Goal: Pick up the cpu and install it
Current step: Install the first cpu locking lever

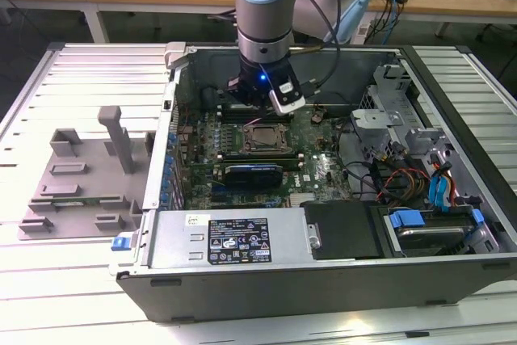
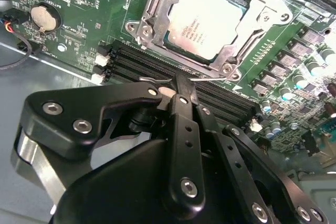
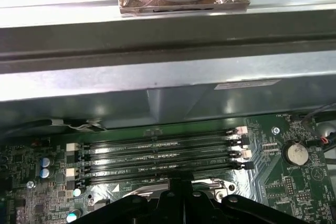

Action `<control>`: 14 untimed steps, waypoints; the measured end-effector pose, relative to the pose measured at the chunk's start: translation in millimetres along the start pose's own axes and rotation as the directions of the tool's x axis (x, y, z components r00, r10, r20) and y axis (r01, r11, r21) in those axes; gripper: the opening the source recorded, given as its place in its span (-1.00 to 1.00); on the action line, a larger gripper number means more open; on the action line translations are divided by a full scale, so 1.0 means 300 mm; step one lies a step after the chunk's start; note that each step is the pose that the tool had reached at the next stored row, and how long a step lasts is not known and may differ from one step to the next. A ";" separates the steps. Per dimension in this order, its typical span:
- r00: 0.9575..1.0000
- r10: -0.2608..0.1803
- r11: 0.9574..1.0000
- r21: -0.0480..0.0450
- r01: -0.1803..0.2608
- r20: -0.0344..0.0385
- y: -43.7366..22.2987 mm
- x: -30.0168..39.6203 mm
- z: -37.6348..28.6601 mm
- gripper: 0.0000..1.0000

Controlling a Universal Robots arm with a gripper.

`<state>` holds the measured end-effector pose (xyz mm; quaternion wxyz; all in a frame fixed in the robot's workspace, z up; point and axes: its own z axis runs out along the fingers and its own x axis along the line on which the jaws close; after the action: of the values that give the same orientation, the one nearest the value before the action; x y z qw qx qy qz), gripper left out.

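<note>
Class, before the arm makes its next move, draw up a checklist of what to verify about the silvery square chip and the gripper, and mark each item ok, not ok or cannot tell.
1. Small silvery square cpu lies inside the metal socket frame: ok.
2. Cpu sits flat and fully seated: cannot tell.
3. Black gripper holds nothing: ok.
4. Gripper clear of the cpu, over the black memory slots: ok.
5. Socket frame clamped down over the chip: cannot tell.
</note>
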<state>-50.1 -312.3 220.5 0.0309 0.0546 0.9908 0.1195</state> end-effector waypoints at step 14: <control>0.991 0.128 0.992 0.011 -0.128 0.033 0.011 -0.001 0.038 -0.79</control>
<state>-48.6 -306.5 210.4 0.0388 0.1202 0.9854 0.1140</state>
